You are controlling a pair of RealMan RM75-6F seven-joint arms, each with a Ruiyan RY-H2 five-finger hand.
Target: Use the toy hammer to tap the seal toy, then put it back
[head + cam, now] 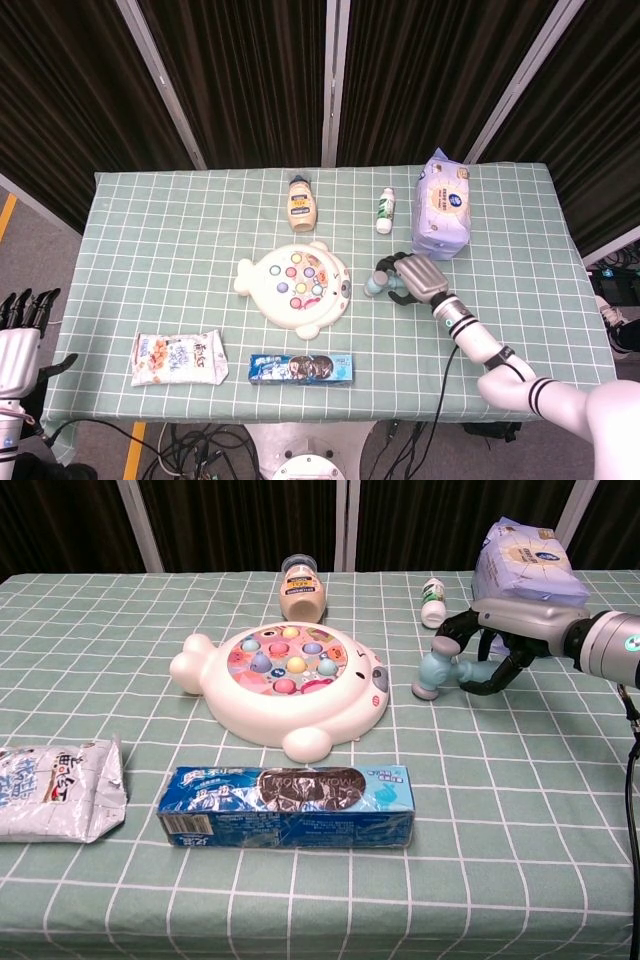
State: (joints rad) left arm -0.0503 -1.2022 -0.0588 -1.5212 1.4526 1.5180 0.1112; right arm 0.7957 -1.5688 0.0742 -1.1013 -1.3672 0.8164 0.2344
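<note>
The white seal toy (295, 285) (285, 680), with coloured pegs on top, lies at the table's middle. Just to its right is the pale blue toy hammer (376, 281) (432, 670), its head resting on the checked cloth. My right hand (415, 278) (490, 650) sits low over the table with its fingers curled around the hammer's handle. How tight the grip is cannot be made out. My left hand (18, 325) hangs beside the table at the lower left of the head view, fingers apart and holding nothing.
A sauce bottle (298, 200) (303, 592) and a small white bottle (384, 210) (433, 600) lie behind the seal. A tissue pack (445, 205) (525, 555) sits at the back right. A blue cookie box (300, 368) (288, 805) and a snack bag (177, 358) (55, 790) lie near the front edge.
</note>
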